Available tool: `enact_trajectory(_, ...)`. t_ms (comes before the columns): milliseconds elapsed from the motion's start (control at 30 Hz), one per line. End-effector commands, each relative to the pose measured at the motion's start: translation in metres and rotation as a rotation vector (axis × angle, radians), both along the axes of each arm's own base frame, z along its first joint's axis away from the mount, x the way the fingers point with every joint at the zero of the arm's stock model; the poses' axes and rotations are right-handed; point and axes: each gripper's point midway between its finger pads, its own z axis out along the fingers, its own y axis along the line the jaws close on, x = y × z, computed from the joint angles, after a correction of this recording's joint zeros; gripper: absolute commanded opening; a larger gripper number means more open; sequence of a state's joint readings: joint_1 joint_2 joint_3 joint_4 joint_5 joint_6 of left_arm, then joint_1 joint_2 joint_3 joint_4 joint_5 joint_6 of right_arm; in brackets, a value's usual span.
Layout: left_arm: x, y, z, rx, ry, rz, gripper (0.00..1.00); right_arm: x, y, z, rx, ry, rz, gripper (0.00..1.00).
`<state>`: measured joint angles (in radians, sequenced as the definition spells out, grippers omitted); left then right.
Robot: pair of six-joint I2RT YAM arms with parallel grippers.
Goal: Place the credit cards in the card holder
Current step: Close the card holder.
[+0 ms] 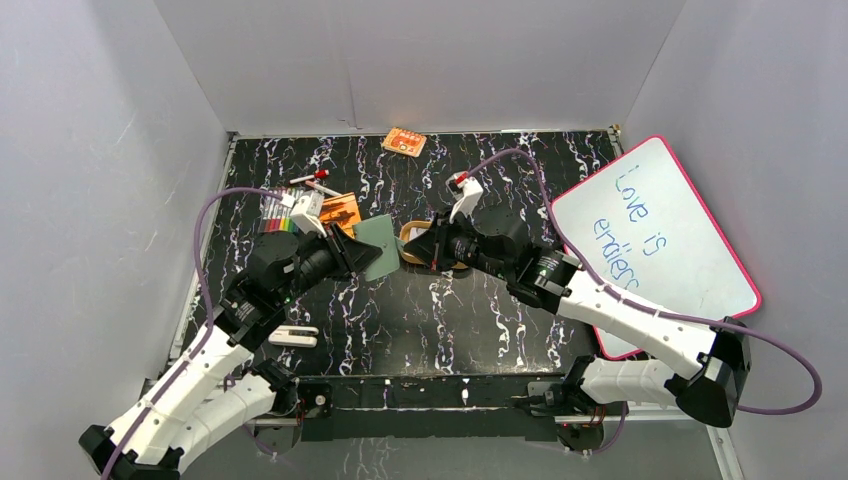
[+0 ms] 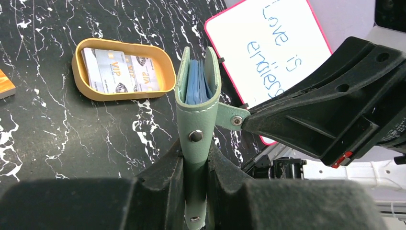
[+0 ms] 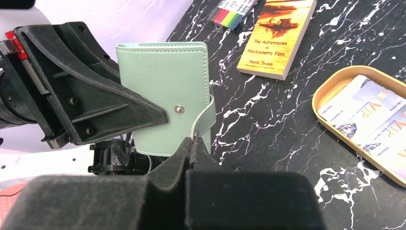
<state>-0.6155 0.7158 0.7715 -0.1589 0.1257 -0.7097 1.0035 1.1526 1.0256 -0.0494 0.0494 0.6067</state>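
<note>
The jaws of the left arm (image 1: 200, 370) are clamped on the lower end of the small sage-green folding card holder (image 2: 196, 120), held upright near the tan oval tray (image 2: 122, 96) on the black, white-veined bench (image 1: 450, 310). Its covers stand slightly apart at the top, showing pale blue sleeves (image 2: 196, 81). The jaws of the right arm (image 1: 640, 320) are pressed together on the holder's snap tab (image 3: 203, 120), which sticks out to one side. Inside the tray lie the pale grey credit cards (image 2: 119, 72), printed "VIP". Beyond the tray, an orange paperback (image 3: 280, 36) reads "The Adventures of Huckleberry Finn", "Mark Twain". On the tray's other side, a pink-rimmed whiteboard (image 2: 268, 52) bears blue handwriting: "Love is", then a word starting "endles".
</note>
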Motion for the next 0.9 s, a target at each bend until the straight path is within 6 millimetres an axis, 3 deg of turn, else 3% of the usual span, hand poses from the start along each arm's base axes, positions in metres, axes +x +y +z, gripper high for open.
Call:
enact_trajectory(0,0.011,0.001,0.003,0.003,-0.047,0.034,0.00,0.007,-0.003,0.025,0.061,-0.063,-0.042,0.00)
enact_trajectory(133,0.017,-0.002,-0.025,0.031,-0.016,0.037,0.00,0.008,-0.011,0.017,0.008,-0.071,-0.058,0.00)
enact_trajectory(400,0.015,-0.022,-0.043,0.072,0.005,-0.008,0.00,0.007,-0.034,-0.002,-0.070,-0.076,-0.103,0.00)
enact_trajectory(667,0.018,-0.020,-0.036,0.123,-0.027,0.020,0.00,0.003,-0.044,0.001,-0.106,-0.111,-0.090,0.00)
enact_trajectory(867,0.012,-0.004,-0.035,0.189,-0.031,0.040,0.00,-0.002,-0.031,0.004,-0.045,-0.084,-0.035,0.00)
